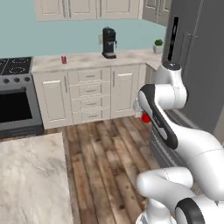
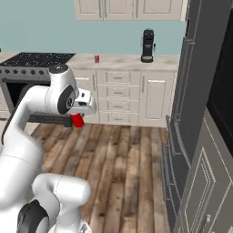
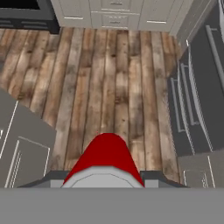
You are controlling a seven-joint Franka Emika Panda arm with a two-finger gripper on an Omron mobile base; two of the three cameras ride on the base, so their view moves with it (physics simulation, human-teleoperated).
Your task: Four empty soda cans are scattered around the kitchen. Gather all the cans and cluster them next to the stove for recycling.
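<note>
**Inspector:** Soda can point(image 3: 105, 159), red, sits clamped in the gripper point(image 3: 104, 177), carried upright above the plank floor point(image 3: 109, 87). The jaws are closed tight on its sides, which I judge suits a carry across the room rather than a set-down.

**Assistant:** Where does it go?

**Inspector:** To the counter point(image 1: 87, 60) next to the stove point(image 1: 15, 83). A second red can point(image 1: 64, 59) already stands there, near the stove's right edge, well apart from the coffee machine point(image 1: 108, 43). Judging by the task, the held can belongs beside it.

**Assistant:** Do the views agree?

**Inspector:** They complement each other. The hand view gives the can's top and the closed grip, with the fridge point(image 3: 201, 87) alongside. The left base view hides most of the can behind the arm; a red sliver shows. The right base view shows the can hanging under the wrist, plus the counter can and the stove beyond it.
</note>
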